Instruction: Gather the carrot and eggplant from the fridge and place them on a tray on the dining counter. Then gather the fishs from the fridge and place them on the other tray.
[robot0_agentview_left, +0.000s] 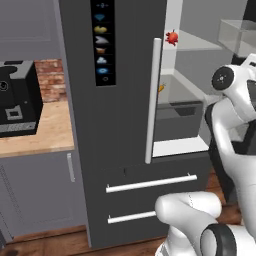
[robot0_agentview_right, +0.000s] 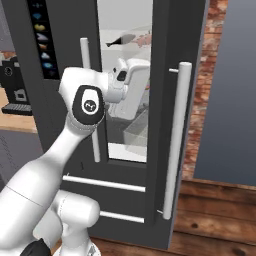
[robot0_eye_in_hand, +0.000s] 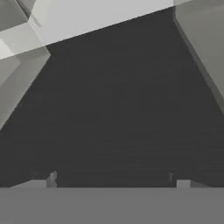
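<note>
The tall dark grey fridge (robot0_agentview_left: 120, 125) has its left door shut and its right door (robot0_agentview_right: 172, 125) swung open. My arm reaches into the open compartment, with the hand (robot0_agentview_right: 127, 82) just inside the opening, at the right door's inner face. My gripper (robot0_eye_in_hand: 113, 183) is open, its fingertips (robot0_eye_in_hand: 49, 179) spread over a dark surface with nothing between them. An orange tip, probably the carrot (robot0_agentview_left: 161, 88), peeks out past the left door's handle. A slim grey fish (robot0_agentview_right: 120, 41) lies on an upper shelf above the hand. The eggplant, both trays and the dining counter are out of view.
A red round item (robot0_agentview_left: 171, 37) sits on a high fridge shelf. A clear bin (robot0_agentview_left: 180, 107) stands on the lower shelf. A black coffee machine (robot0_agentview_left: 17, 97) rests on the wood counter to the left. The open door's long bar handle (robot0_agentview_right: 175, 140) stands close on the right.
</note>
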